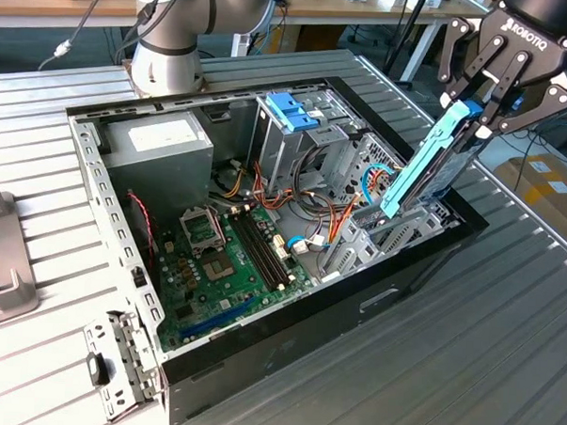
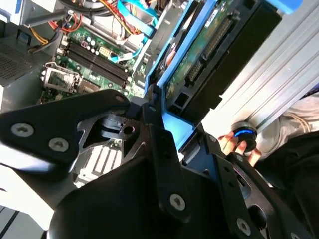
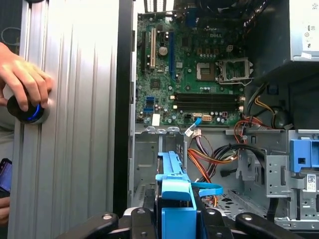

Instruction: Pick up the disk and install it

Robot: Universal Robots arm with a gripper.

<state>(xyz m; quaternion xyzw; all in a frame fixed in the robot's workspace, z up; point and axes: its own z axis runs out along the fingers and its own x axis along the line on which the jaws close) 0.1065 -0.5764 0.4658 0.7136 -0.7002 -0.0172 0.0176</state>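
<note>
A: Ribbed metal table (image 1: 503,363), benches (image 1: 48,6) behind, and an open case (image 1: 373,306) lying flat in the middle of the exterior view. Where's the disk?

B: Upper right of that view, in the gripper (image 1: 476,113). It is clamped closed onto the disk (image 1: 422,171) at its upper end.

A: How does it lie?

B: The long axis slants from the gripper down toward the centre of the frame, steeply tilted rather than upright. So the disk hangs below the gripper and a little toward the exterior view's left. Its lower end is at the mouth of the bay (image 1: 372,235), just inside the case on the exterior view's right.

A: Seated?

B: No. Most of its length stands clear above the bay, so I'd judge it barely entered at best.

A: Room around it?

B: Tight low down — cables (image 1: 335,224) lie just beside the bay, between it and the board (image 1: 230,257). The case's edge runs close along the disk on the exterior view's right. Above the case it's open air.

A: Anyone near?

B: In the first wrist view a hand (image 3: 25,79) rests on a round knob (image 3: 31,110) on the table — well apart from the disk
</note>
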